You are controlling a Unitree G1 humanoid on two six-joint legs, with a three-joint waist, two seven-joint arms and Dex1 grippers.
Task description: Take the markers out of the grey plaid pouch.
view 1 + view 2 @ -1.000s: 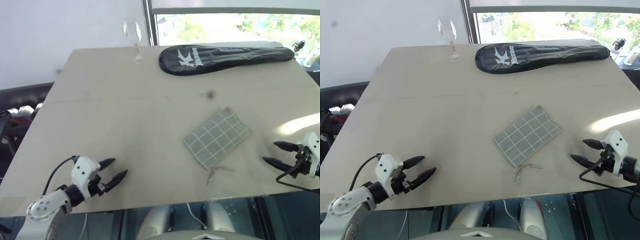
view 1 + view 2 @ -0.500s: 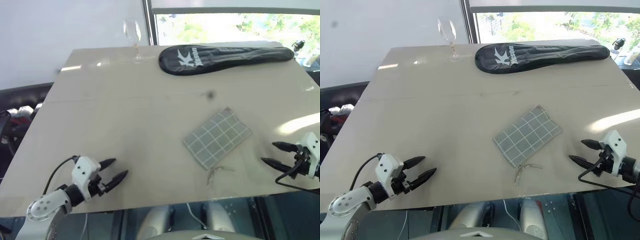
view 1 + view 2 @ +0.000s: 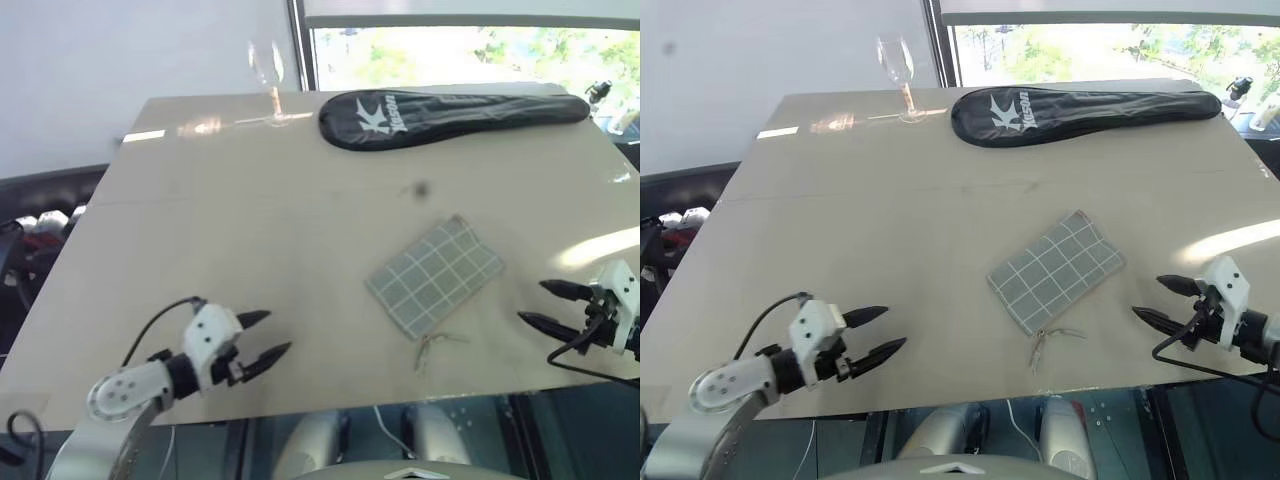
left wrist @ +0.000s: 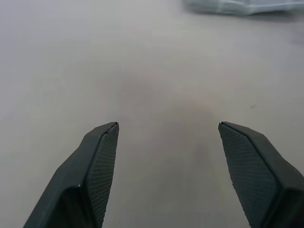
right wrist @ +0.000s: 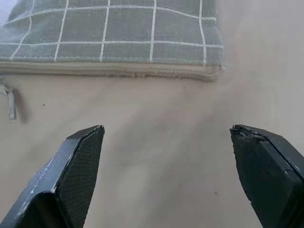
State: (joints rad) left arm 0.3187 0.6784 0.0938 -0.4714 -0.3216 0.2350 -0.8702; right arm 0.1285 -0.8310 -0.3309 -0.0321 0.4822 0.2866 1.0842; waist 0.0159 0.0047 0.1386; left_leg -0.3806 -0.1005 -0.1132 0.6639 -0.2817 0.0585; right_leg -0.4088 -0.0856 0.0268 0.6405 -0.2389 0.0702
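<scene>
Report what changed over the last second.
The left gripper slid along the near table edge toward the grey plaid pouch, empty and open. The right gripper, pouch, wine glass and black racket cover stayed put.

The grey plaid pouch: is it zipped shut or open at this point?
Shut, as far as can be seen. The grey plaid pouch lies flat on the table, its zipper edge closed along the visible length, with no markers or lining in sight.
</scene>
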